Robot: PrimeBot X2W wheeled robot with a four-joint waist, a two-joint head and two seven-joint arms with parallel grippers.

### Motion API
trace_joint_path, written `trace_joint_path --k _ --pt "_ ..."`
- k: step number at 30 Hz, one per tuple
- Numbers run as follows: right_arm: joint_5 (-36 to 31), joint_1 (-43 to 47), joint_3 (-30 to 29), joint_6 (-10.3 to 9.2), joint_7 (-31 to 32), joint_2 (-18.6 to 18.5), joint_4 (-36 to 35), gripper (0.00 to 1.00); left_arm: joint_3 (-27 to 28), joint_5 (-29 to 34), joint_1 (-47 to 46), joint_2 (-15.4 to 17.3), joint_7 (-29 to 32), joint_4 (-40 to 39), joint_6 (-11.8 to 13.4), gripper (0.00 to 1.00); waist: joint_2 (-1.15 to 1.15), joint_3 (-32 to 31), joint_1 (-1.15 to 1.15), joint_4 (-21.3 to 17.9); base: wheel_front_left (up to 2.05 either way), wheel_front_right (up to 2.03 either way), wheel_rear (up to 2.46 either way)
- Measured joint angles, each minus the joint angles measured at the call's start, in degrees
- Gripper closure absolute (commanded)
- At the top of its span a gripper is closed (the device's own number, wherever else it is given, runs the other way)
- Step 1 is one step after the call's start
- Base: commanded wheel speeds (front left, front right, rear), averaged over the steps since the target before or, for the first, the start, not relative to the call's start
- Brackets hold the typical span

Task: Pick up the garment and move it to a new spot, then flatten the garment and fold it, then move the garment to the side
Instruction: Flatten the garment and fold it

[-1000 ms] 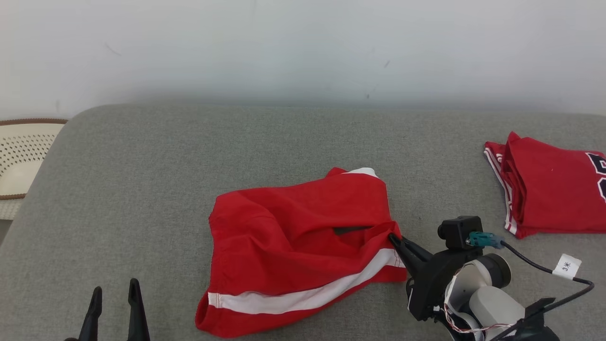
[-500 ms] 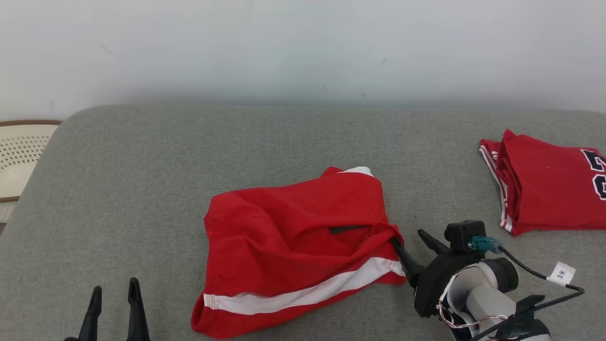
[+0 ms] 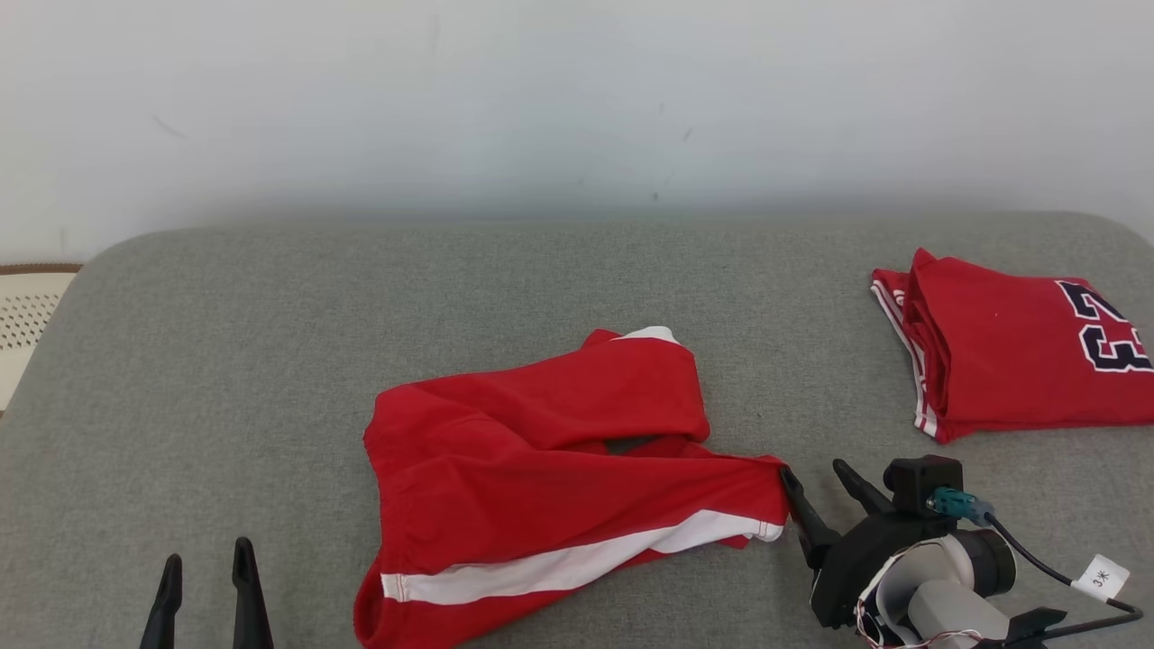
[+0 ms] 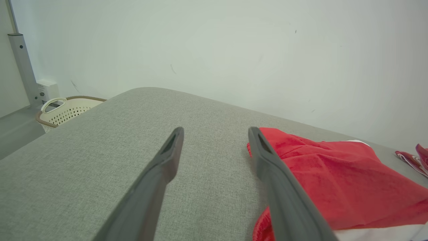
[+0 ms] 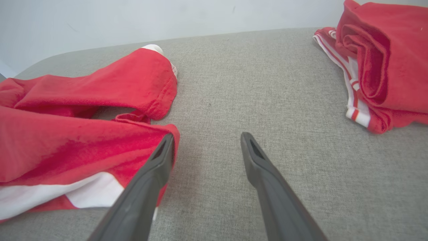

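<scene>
Two claws, both spread wide, nothing held: right gripper at the corner of the crumpled red shorts with white stripe, mid grey fabric surface; left gripper well apart. Over right, folded red jersey reads 23, white cable tag 3*.

The garment is soft matt red cloth with a smoother white band, lying on a padded surface of coarse grey weave. Right of the garment, a folded jersey is similar matt red fabric. Just beside the garment, the right gripper has fingers of dull dark plastic.
</scene>
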Motion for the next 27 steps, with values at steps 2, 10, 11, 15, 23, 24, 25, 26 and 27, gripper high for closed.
trace_joint_path --k 2,10,11,15,23,24,25,26,27 --pt "0.31 0.73 0.55 0.00 0.11 -0.01 -0.37 0.00 0.11 -0.01 0.08 0.02 0.00 0.00 0.00 0.00 0.00 -0.27 -0.01 -0.25 0.00 0.00 0.00" --pt "5.06 2.86 2.93 0.00 1.12 -1.22 -5.65 0.00 -0.19 -0.01 0.73 0.01 0.00 -0.02 0.03 0.00 0.00 -1.11 -0.01 -0.65 0.00 0.00 0.00" --pt "5.61 3.27 3.59 0.00 1.12 -1.65 -6.91 0.00 -0.25 -0.01 0.76 0.01 0.00 -0.02 0.03 0.00 0.00 -1.23 -0.01 -0.63 0.00 0.00 0.00" --pt "7.23 5.24 3.80 0.00 0.58 -3.32 -10.81 0.00 -0.20 -0.01 1.36 0.01 -0.01 -0.09 0.02 0.00 0.00 -1.67 -0.01 -0.64 0.00 0.00 0.00" --pt "2.47 8.12 -2.63 0.00 -0.68 -4.54 -17.04 0.00 0.48 0.01 2.19 0.00 0.00 -1.41 0.30 0.00 0.00 -2.00 -0.01 -1.80 0.00 0.00 0.00" --pt "1.64 8.77 -4.14 0.00 -0.76 -4.39 -18.02 0.00 0.49 0.14 2.21 0.00 0.00 -1.56 0.38 0.00 0.00 -2.05 0.00 -1.94 0.00 0.00 0.00" --pt "0.47 9.44 -5.83 0.00 -0.86 -4.13 -19.17 0.00 0.53 0.18 2.26 0.00 0.00 -1.71 0.49 0.00 0.00 -2.12 0.00 -2.07 0.00 0.00 0.00" --pt "-0.97 10.19 -7.50 0.00 -0.88 -3.87 -20.52 0.00 0.63 0.37 2.31 0.00 0.00 -1.86 0.53 0.00 0.00 -2.19 -0.01 -2.19 0.00 0.00 0.00" --pt "-3.77 11.91 -10.90 0.00 -0.88 -3.11 -23.01 0.00 0.74 1.33 2.57 0.01 0.00 -1.93 0.64 0.00 0.00 -2.36 -0.01 -2.40 0.00 0.00 0.00"
